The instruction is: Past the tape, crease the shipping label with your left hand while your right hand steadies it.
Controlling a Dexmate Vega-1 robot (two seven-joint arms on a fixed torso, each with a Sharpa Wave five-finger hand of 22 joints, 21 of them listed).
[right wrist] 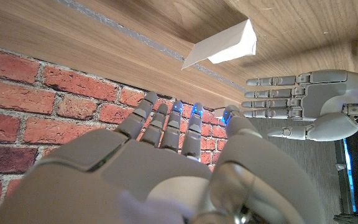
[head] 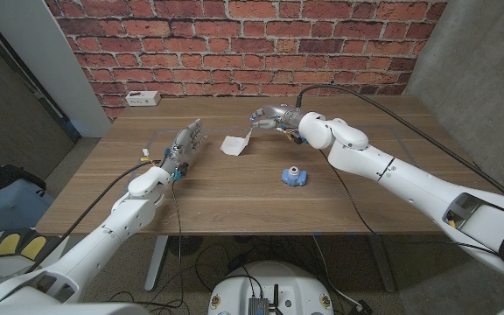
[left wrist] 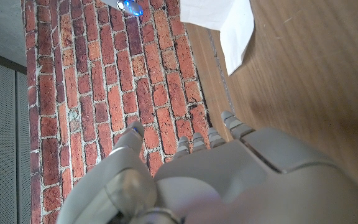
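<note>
So the white folded paper shipping label (head: 234,144) sits just above the frame's centre on the brown wooden table (head: 234,206). Left hand (head: 185,144) is left of it, fingers straight, holding nothing. Right hand (head: 271,116) hangs upper right of it, fingers loosely spread, empty. Small blue tape dispenser (head: 294,176) lower right.

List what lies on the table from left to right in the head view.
Left hand → shipping label → right hand → small blue object. A white box sits at the table's far left edge, behind the left hand.
</note>
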